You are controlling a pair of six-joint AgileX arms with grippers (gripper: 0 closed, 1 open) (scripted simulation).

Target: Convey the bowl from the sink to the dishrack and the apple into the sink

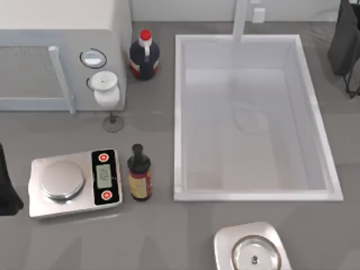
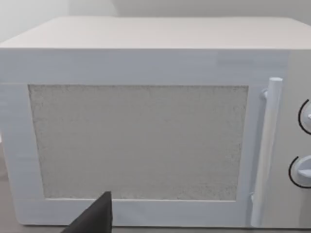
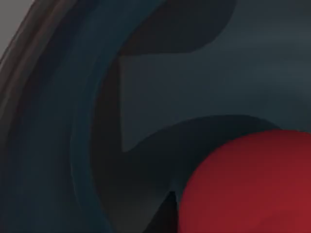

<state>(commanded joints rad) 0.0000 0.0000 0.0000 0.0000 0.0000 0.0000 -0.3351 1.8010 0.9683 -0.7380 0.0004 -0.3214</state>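
I am seeing the sink (image 1: 253, 191) standing bare at right. My right wrist view is showing the apple (image 3: 248, 184) inside the bowl (image 3: 58, 145); I cannot tell either gripper's state.

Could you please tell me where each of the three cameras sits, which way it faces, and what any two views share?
Top view: above the table, looking down on the large white rectangular sink; dark arm parts at the left and right edges.
Left wrist view: on the left arm, facing the white box-shaped microwave's door; a dark claw tip low in frame.
Right wrist view: close inside the deep blue bowl, beside the red rounded apple.
Shared: top and left wrist views show the microwave.
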